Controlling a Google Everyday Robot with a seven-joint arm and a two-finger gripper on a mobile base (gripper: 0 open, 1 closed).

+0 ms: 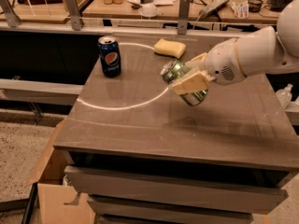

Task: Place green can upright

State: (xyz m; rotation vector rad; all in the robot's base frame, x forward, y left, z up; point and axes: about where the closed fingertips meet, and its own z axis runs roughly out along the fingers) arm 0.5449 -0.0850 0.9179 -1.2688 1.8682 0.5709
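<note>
Clamping held can (175, 71) tilted in gripper (189, 73) above table (140, 125) centre | standing Pepsi can (109, 56) at 10 o'clock of it, well apart | resting sponge (170, 48) at 12 o'clock, near far edge | sitting cardboard box (53, 197) at 7 o'clock, below table.
</note>
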